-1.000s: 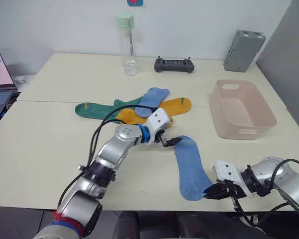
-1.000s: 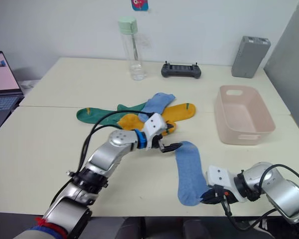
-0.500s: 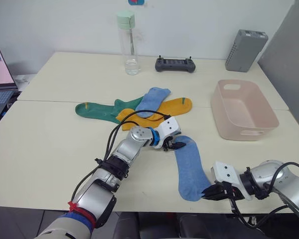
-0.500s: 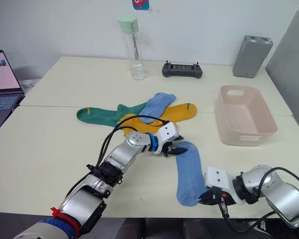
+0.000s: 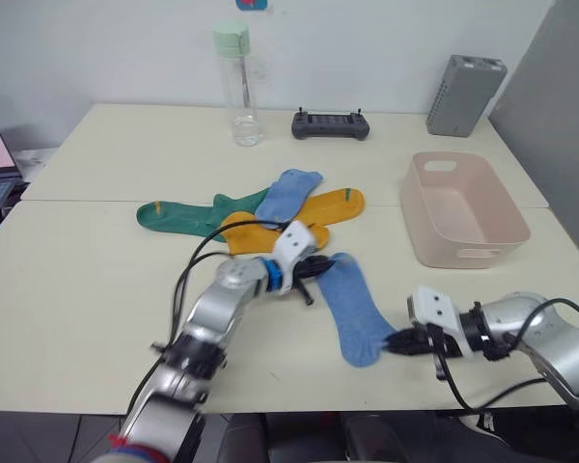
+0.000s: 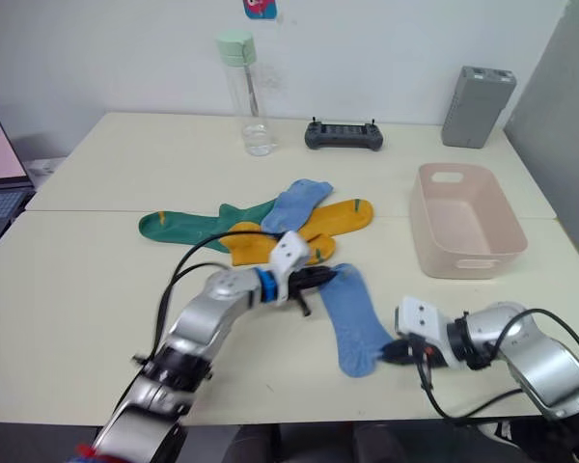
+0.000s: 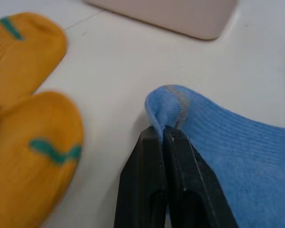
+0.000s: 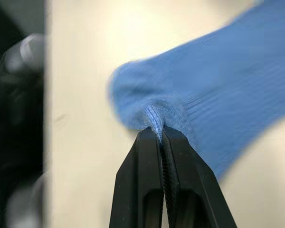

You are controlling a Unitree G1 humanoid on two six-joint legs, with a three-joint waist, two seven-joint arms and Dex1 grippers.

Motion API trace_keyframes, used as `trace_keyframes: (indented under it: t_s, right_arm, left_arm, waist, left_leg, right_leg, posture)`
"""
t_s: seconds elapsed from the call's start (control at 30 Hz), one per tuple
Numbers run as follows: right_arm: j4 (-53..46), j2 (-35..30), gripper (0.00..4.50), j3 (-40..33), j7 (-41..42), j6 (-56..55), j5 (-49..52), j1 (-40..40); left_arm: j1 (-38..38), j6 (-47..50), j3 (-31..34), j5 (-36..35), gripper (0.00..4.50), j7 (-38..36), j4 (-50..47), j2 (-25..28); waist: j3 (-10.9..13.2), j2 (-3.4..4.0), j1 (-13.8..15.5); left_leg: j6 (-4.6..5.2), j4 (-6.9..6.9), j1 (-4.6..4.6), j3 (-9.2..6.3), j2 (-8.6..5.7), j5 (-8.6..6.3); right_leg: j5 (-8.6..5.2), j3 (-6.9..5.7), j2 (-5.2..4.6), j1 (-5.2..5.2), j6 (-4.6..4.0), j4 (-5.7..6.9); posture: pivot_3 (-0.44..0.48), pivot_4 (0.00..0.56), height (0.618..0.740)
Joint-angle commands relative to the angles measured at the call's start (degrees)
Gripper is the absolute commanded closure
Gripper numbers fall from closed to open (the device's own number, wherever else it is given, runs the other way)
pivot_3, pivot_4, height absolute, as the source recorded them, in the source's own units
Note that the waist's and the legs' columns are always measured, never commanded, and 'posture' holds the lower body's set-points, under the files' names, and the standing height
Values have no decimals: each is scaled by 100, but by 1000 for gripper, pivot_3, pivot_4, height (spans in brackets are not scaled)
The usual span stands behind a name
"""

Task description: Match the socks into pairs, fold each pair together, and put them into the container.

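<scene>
While it lies flat, light blue sock (image 5: 350, 307) | left fingers (image 7: 152, 142) pinch toe | right fingers (image 8: 152, 142) pinch cuff.

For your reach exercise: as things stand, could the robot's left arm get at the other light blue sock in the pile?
Probably not yet: the left gripper is shut on the near blue sock. The other blue sock lies uncovered on top.

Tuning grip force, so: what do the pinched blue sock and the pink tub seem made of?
Blue sock: soft knitted fabric, matte; fine ribbing shows and it puckers where the left gripper pinches it. Pink tub: probably moulded plastic, smooth with a slight sheen, rounded corners and a slot handle.
</scene>
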Motion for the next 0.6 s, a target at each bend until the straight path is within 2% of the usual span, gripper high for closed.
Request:
trace_keyframes:
  t_s: [0.03, 0.1, 0.23, 0.4, 0.47, 0.6]
  right_arm:
    - [321, 224, 4500, -138, -71, -292, -28, -327]
    - [657, 301, 4500, 68, 7, -697, -317, -550]
    - [1283, 606, 4500, 377, 288, -1127, -513, -1069]
    - [1816, 730, 4500, 525, 550, -1541, -734, -1375]
    - [1911, 724, 4500, 554, 644, -1604, -792, -1414]
    - [1830, 662, 3463, 434, 686, -1504, -729, -1328]
  left_arm:
    - [620, 984, 622, -448, 4474, 450, -1590, 197]
    - [1156, 1409, 984, -551, 4474, 800, -2313, 260]
    - [2111, 2073, 1843, -749, 4474, 1688, -3445, -102]
    - [2640, 2063, 2038, -720, 4474, 2331, -3784, -483]
    - [2828, 1904, 1945, -738, 4474, 2369, -3787, -514]
    - [3055, 1798, 1879, -976, 3537, 2275, -3779, -513]
  waist:
    - [1, 1, 0]
    - [2, 1, 18]
    - [2, 0, 22]
    - [2, -1, 83]
    - [2, -1, 76]
    - [2, 0, 76]
  left_leg:
    - [0, 0, 0, -2, 1, 0]
    - [0, 4, 1, -1, -1, 0]
    - [0, 15, 7, 6, -2, 0]
    - [0, 24, 11, 1, -3, 1]
    - [0, 25, 13, 7, -6, 0]
    - [0, 19, 13, 5, -4, 0]
  right_leg:
    - [0, -3, 0, 1, 0, 0]
    - [1, -1, -2, 4, 1, -1]
    - [1, 5, -7, 11, 2, -8]
    - [-13, 2, -6, 8, -27, -6]
    - [-13, 8, -9, 14, -26, -9]
    - [-17, 6, -7, 13, -35, -6]
  posture:
    - [0, 150, 740]
    - [0, 150, 740]
    - [0, 150, 740]
    - [0, 150, 740]
    - [0, 150, 740]
    - [0, 150, 740]
